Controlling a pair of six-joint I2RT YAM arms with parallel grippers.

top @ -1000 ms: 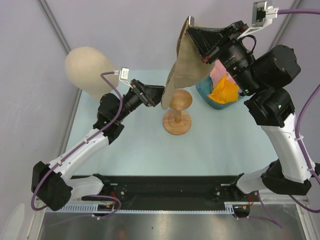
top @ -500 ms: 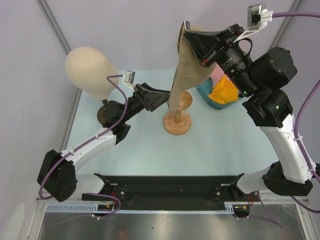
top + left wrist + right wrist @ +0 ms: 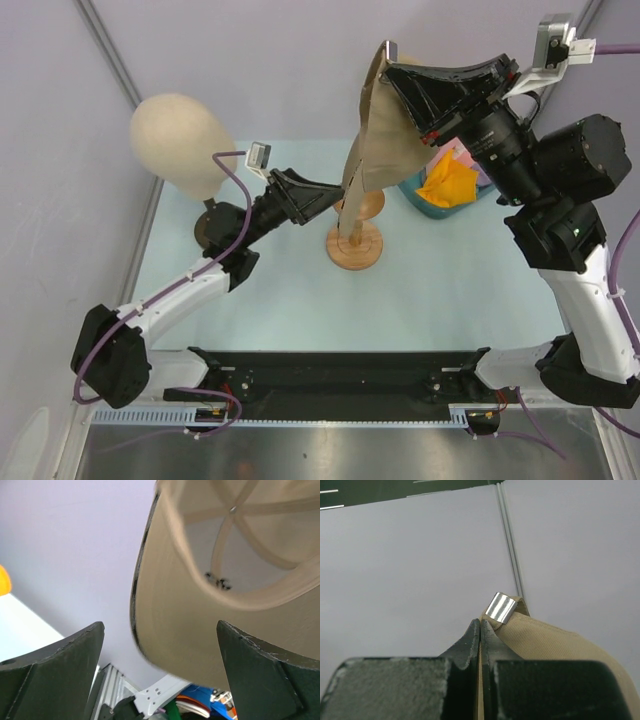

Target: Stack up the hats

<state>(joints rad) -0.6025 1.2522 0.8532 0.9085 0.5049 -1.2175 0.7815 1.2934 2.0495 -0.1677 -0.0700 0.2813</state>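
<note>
As I read it, the stack has not begun: the wooden stand [image 3: 354, 240] near the middle of the worktop [image 3: 420, 290] looks bare, and the only hat in play is the grey-taupe hat [image 3: 385, 140], which hangs in the air above the stand, its lower edge dangling just over the top. The yellow-orange hat [image 3: 447, 185] and the pink hat [image 3: 462, 155] sit bunched in the teal tub [image 3: 415, 197] toward the far right corner, so by my count all the hats are left to place; I cannot make out others in the tub. The right fingers [image 3: 480, 630] are pressed together, pinching the hat's back strap right beside its metal buckle [image 3: 501, 607], and they carry the whole weight. The left fingers [image 3: 318, 190] are spread as wide as they go, reaching in from the far left side beside the mannequin head [image 3: 178, 140]; the wrist view shows the hat's brim between the two fingers, but I cannot tell whether they touch it.
</note>
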